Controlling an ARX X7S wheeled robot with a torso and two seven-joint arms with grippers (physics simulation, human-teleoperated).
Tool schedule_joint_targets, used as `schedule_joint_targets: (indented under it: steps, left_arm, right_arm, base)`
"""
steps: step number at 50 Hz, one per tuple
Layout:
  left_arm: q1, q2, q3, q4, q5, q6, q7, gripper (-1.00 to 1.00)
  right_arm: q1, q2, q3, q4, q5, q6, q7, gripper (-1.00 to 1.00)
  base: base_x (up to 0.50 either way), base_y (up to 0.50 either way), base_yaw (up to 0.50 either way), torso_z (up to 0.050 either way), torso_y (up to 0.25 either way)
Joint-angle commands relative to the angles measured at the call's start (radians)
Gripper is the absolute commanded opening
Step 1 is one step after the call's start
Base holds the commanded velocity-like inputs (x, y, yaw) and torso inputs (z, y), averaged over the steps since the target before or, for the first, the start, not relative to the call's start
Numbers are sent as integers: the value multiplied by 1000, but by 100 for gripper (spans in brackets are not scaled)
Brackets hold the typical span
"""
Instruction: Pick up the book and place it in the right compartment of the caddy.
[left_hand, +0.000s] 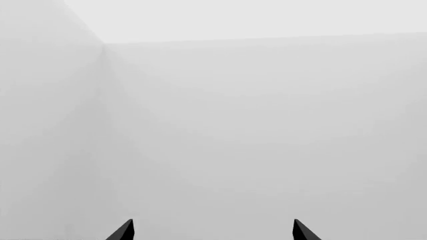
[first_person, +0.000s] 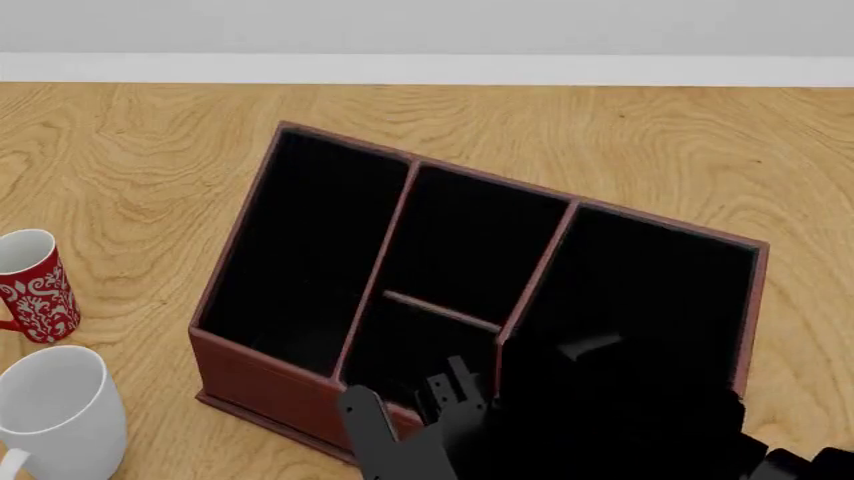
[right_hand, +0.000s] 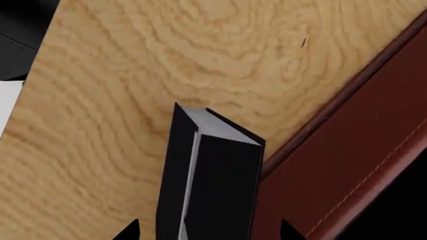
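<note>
- Not yet gripping the book (right_hand: 213, 175): right gripper (right_hand: 208, 231) has its two dark tips showing at the frame's bottom edge, one on each side of the book, but open, not yet clamped across the covers. No pad contact yet.
- Book sits centre-bottom of the right wrist view, standing on the wood table (right_hand: 120, 75), w/ the caddy (right_hand: 347, 165) outer wall running up the right side of the frame, just beside it.
- In the head view the book can't be made out. Lower right is a black mass of arm and compartment lining.
- Handling, as a guess: stiff hardcover, moderate weight, smooth covers, so it could slip or pivot if held near one corner. Best hold is across the thickness, squeezing covers flat, mid-spine.
- Left gripper (left_hand: 213, 231): tips wide apart, nothing between them, only blank grey wall ahead.
- Caddy in head view: all compartments black-lined; the ones in plain sight look empty. Right compartment (first_person: 654, 290) has its lower part hidden by the arm, so contents there can't be confirmed.
- Red patterned mug (first_person: 38, 285) and white mug (first_person: 60, 415) stand at the left edge, apart from the caddy.
</note>
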Motion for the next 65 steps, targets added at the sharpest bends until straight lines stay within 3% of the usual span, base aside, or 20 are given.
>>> schedule_joint_targets:
  steps: [1, 14, 15, 29, 49, 65]
  left_arm:
    - [18, -6, -7, -1, 2, 14, 0, 100]
    - [36, -12, -14, 2, 4, 26, -7, 100]
    - [36, -12, -13, 2, 5, 26, -7, 100]
    - [23, -9, 0, 1, 6, 25, -13, 100]
    - [6, -37, -17, 31, -29, 12, -43, 100]
    - [-30, -55, -7, 47, -54, -4, -65, 100]
  right_arm:
    - [-25, -15, -8, 21, -2, 5, 14, 100]
    - [-50, -26, -21, 54, -6, 12, 22, 100]
    - [-49, -30, -21, 54, -6, 16, 23, -100]
    - [-28, -8, -8, -14, 7, 45, 15, -100]
    - [28, 69, 54, -269, 82, 112, -11, -100]
    - [126, 63, 260, -341, 261, 167, 17, -100]
  base:
    - [0, 0, 0, 0, 0]
    - [0, 0, 0, 0, 0]
    - [0, 0, 0, 0, 0]
    - [0, 0, 0, 0, 0]
    - [0, 0, 0, 0, 0]
    - [0, 0, 0, 0, 1]
